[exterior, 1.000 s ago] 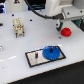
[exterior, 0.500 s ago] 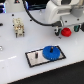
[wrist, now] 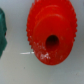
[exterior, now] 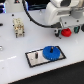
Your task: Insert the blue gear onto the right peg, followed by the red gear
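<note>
The blue gear point(exterior: 51, 52) lies flat on the pale, dark-edged rectangular base plate point(exterior: 36, 57), covering the end of that plate toward the exterior view's right, its toothed rim reaching just past the plate's edge. On the uncovered end of the plate, beside the blue gear, a small dark peg point(exterior: 35, 56) stands upright. The red gear point(exterior: 66, 32) sits on the white counter point(exterior: 15, 70), well apart from the base plate and beyond it toward the exterior view's right, directly beneath the white Franka arm point(exterior: 61, 9). The hand point(exterior: 66, 27) hangs right over the red gear, so close that only part of the red disc shows below it; whether its fingers are spread, pressed together or touching the gear I cannot tell (the picture is too coarse there). In the wrist view the red gear point(wrist: 54, 33) fills most of the picture, seen face-on with its fine toothed rim and a dark centre hole, lying on the pale counter with a dark green shape point(wrist: 2, 30) just beside it at the edge. Farther from the base plate, toward the exterior view's left, a small cream-coloured fixture point(exterior: 18, 27) stands on the counter.
</note>
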